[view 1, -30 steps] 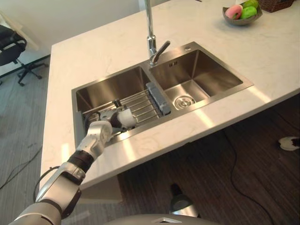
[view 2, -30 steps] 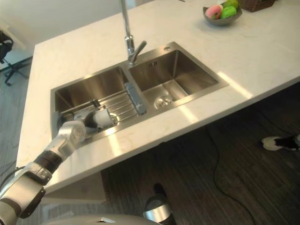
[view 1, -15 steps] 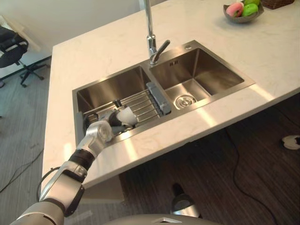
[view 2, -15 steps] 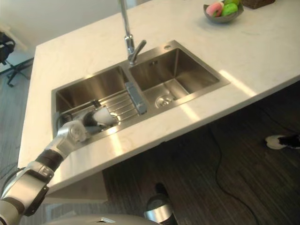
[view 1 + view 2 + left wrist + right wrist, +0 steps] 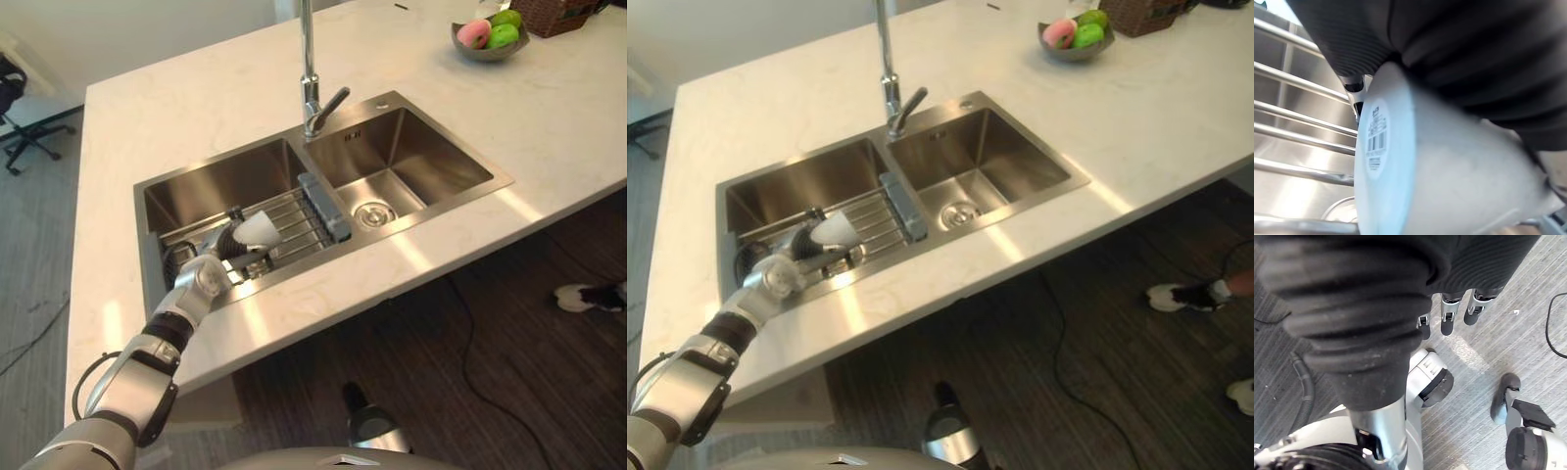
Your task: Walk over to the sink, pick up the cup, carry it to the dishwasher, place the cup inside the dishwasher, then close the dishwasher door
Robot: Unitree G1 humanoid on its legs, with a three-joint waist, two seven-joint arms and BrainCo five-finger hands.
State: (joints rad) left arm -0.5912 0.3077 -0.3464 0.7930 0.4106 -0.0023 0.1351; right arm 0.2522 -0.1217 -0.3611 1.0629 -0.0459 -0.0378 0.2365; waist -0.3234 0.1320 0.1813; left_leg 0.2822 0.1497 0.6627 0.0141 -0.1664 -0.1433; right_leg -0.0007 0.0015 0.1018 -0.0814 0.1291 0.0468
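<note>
Shifted slightly since a second ago, the white cup (image 5: 257,232) is clasped in the left hand (image 5: 211,266), sink rack (image 5: 294,220) just beneath. A barcode label (image 5: 1376,137) marks its base, digits unreadable; the right hand (image 5: 1447,318) hangs relaxed.

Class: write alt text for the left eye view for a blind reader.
The robot's left hand grips a white cup at the wire rack in the left basin of a steel double sink. A fruit bowl sits on the counter beyond.

L basin (image 5: 217,182): cup (image 5: 257,231) over rack (image 5: 297,219)
</note>
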